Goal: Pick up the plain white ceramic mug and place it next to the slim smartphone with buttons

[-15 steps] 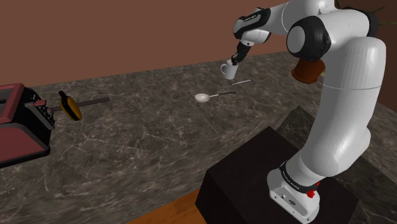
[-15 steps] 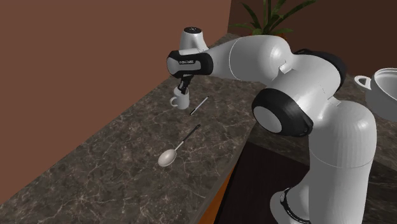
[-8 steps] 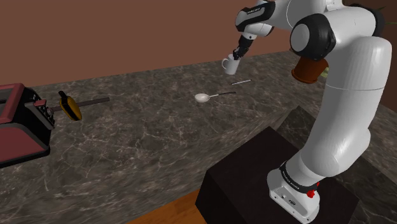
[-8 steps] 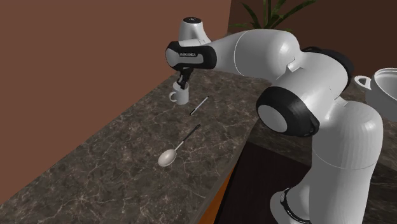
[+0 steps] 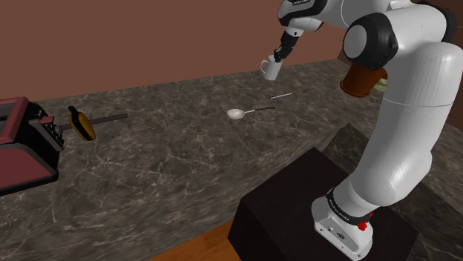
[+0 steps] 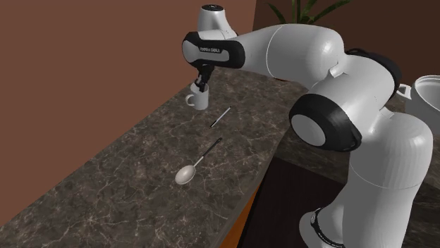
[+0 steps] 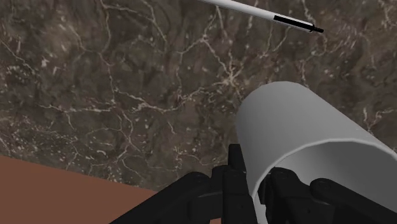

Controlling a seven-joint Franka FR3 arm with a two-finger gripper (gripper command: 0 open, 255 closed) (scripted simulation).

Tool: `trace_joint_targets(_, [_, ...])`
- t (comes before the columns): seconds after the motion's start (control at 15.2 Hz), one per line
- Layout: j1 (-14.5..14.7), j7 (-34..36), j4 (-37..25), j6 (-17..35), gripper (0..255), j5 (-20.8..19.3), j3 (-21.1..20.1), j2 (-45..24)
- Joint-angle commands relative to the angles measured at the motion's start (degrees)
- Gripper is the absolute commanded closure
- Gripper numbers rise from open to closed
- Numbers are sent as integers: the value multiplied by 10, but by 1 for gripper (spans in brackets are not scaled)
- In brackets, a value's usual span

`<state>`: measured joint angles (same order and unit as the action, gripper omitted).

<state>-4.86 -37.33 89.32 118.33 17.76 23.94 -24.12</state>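
The white mug (image 5: 271, 70) hangs tilted in the air above the back of the dark marble counter (image 5: 171, 148), close to the brown wall. My black gripper (image 5: 279, 58) comes down from above and is shut on the mug's rim. The second exterior view has the mug (image 6: 199, 100) under the gripper (image 6: 202, 86), its handle pointing to that view's left. In the wrist view the fingers (image 7: 236, 181) clasp the wall of the mug (image 7: 299, 140). A thin white stick-like thing with a black end (image 7: 267, 13) lies on the counter (image 5: 280, 96) beneath; I cannot tell if it is the phone.
A white spoon (image 5: 237, 113) lies mid-counter. At the shoulder view's left are a yellow-and-black tool (image 5: 81, 124) and a dark red appliance (image 5: 22, 144). A brown pot (image 5: 362, 80) stands behind the arm. A white open pot (image 6: 426, 95) sits at the second exterior view's right.
The arm has lifted the mug higher off the counter and a little toward the wall. The grip on the rim is unchanged. Spoon and thin stick have stayed put.
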Motion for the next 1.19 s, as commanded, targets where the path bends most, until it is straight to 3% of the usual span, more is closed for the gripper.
trace_joint_targets(0.0, [0,3,-9,-12,255,-3,1,4])
trace_joint_targets(0.99, [-8,22,-110,-121,255,-16,8,14])
trace_joint_targets(1.12, [-6,16,-80,-113,255,-21,12,36])
